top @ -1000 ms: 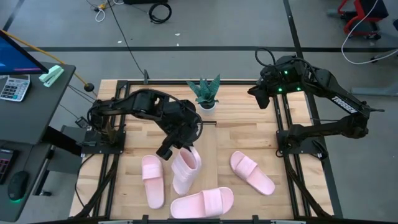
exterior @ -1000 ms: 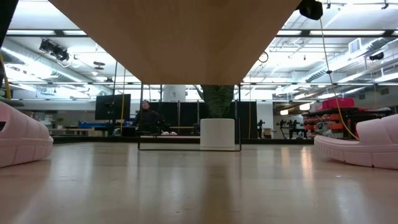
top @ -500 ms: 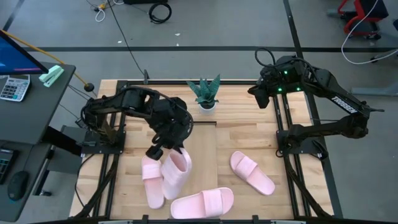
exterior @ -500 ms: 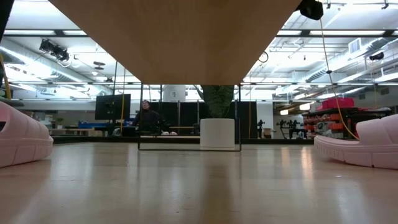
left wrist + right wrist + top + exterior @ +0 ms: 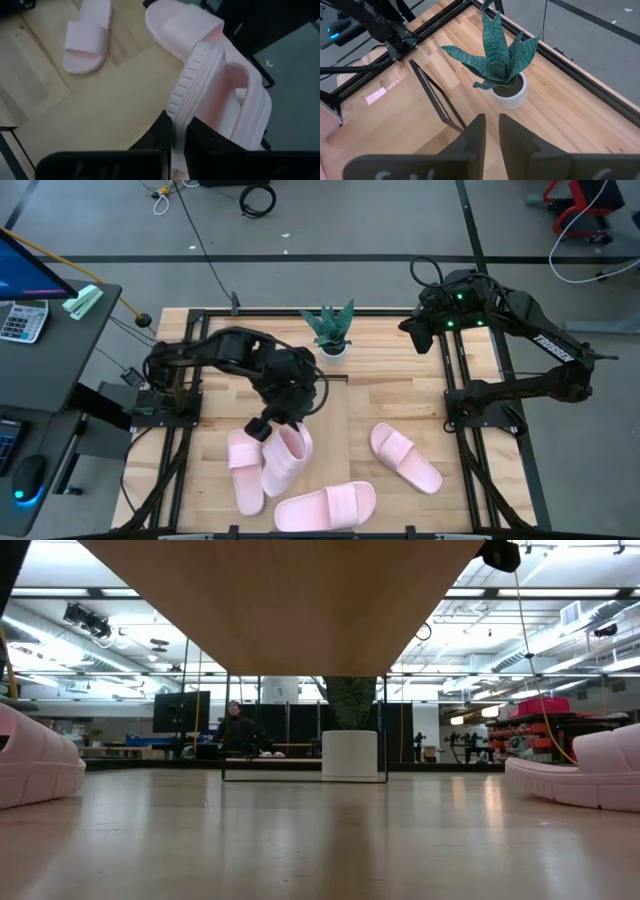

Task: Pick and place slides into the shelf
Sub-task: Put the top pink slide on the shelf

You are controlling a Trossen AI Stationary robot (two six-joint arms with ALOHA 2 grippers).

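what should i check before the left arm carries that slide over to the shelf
1. Grip: left gripper fingers pinch the edge of the held slide - ok.
2. Lift clearance: held slide overlaps the slide on the table from above; touching or apart - cannot tell.
3. Shelf top has one slide at its near end, bare beyond it - ok.
4. Potted plant stands beyond the shelf's far end, off the path - ok.
5. Right gripper parked near the plant, fingers shut, holding nothing - ok.
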